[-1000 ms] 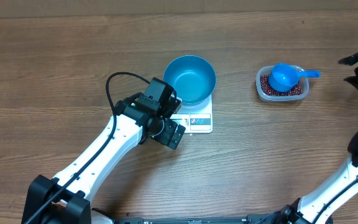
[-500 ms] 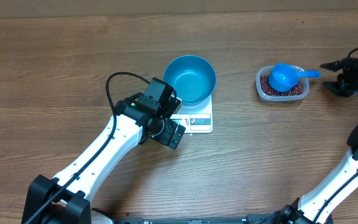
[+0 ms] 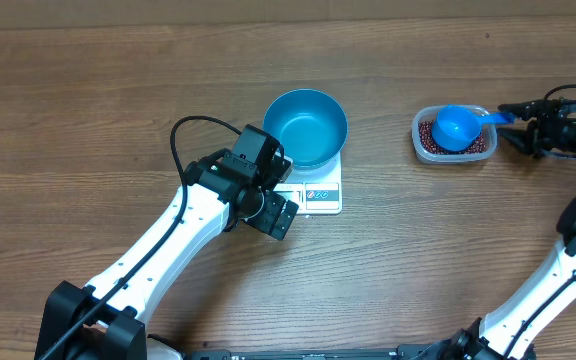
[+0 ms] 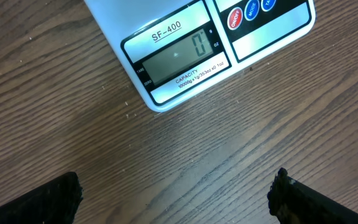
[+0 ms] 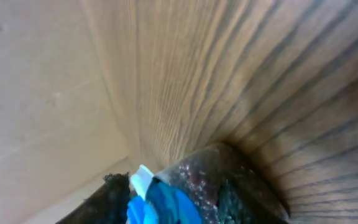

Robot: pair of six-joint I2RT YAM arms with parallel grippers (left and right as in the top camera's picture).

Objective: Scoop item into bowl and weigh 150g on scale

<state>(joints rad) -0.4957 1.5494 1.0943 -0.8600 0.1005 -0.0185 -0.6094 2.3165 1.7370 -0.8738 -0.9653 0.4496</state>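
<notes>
**A:** What's the layout, biggest things first?

**B:** A wooden table (image 3: pixel 88 100). The left arm (image 3: pixel 168 240) reaches to the front-left corner of the scale (image 3: pixel 318 192). The right arm (image 3: pixel 573 255) stretches far out to the scale's right. The blue bowl (image 3: pixel 305 126) sits on the scale, empty.

**A:** And the beans?

**B:** All the beans (image 3: pixel 478 147) are in a clear tub (image 3: pixel 417 135) well to the right of the scale. The blue scoop (image 3: pixel 455 123) lies on top of them.

**A:** Which arm is placed for the scoop?

**B:** The right one, by far. The scoop's handle (image 3: pixel 495 118) runs straight away from the scale. The right fingers (image 3: pixel 520 107) face it end-on, one on either side of its tip. Whether they have pinched it yet I cannot tell.

**A:** Do the wrist views add anything?

**B:** The right wrist view shows blue between two dark blurs, too smeared to settle contact. The left wrist view gives what the overhead can't: the display (image 4: pixel 179 62) reads zero. It also shows the left fingers (image 4: pixel 42 202) spread wide just in front of the scale, with only bare wood between them.
</notes>
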